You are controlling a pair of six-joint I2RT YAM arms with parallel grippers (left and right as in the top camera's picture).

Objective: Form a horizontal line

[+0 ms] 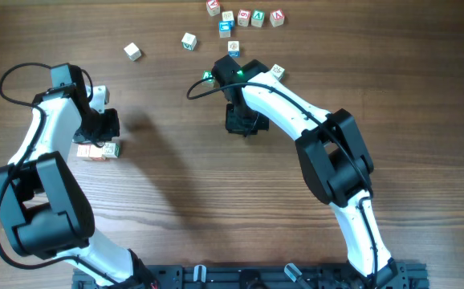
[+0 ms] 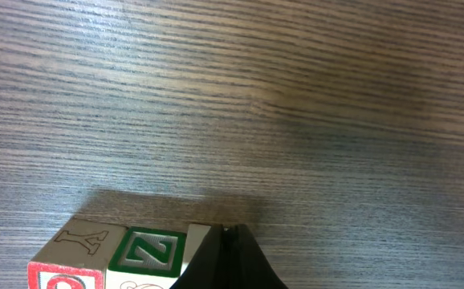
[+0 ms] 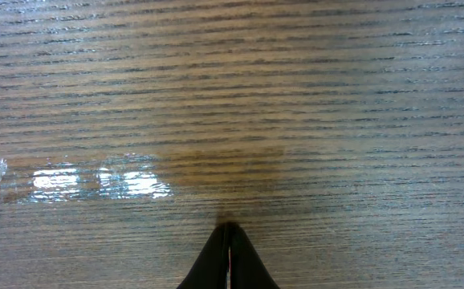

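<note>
The horizontal line [image 1: 96, 150] is a short row of pale wooden letter cubes touching side by side at the left of the table. In the left wrist view it shows at the bottom left as a "Y" cube [image 2: 78, 242], a green "Z" cube [image 2: 148, 252] and the edge of a third cube [image 2: 197, 241] against the fingers. My left gripper [image 1: 103, 126] [image 2: 230, 234] is shut and empty, right behind the row's right end. My right gripper [image 1: 243, 122] [image 3: 229, 229] is shut and empty over bare wood in the middle of the table.
Loose cubes lie at the far edge: one white cube [image 1: 132, 51], one with a green mark [image 1: 189, 41], a cluster of several [image 1: 244, 18], one [image 1: 234, 48] by the right arm and one [image 1: 277, 71] beside its forearm.
</note>
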